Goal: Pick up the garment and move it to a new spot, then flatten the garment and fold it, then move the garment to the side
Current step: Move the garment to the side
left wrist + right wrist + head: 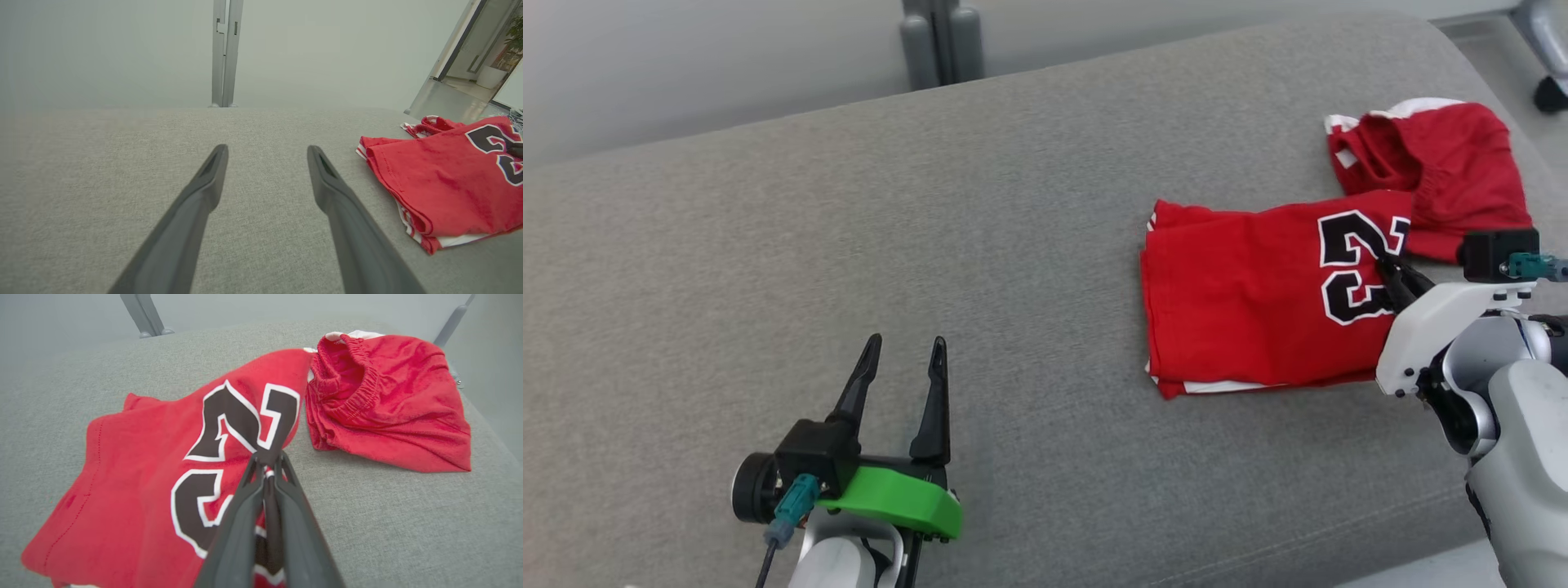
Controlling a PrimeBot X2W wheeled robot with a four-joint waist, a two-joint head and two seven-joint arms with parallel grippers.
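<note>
The garment [1241, 302] is red with white trim and a black "23". It lies partly folded at the right of the grey cushion [849, 245], a separate red garment with an elastic waistband bunched farther back. My right gripper [1387, 265] is shut on the garment's edge beside the number; in the right wrist view the fingertips [267, 459] pinch the cloth [135, 477] and lift it slightly. My left gripper [907, 347] stands open at the lower left, well left of the garment, nothing between its fingers. The left wrist view has that gripper [267, 153] over bare cushion, with the garment [441, 179] to its right.
A grey post [939, 41] stands behind the cushion's far edge. A dark wheel [1552, 94] sits on the floor at the top right. The cushion rounds off toward the floor at its right end [1486, 73]. A doorway [490, 53] opens at the far right.
</note>
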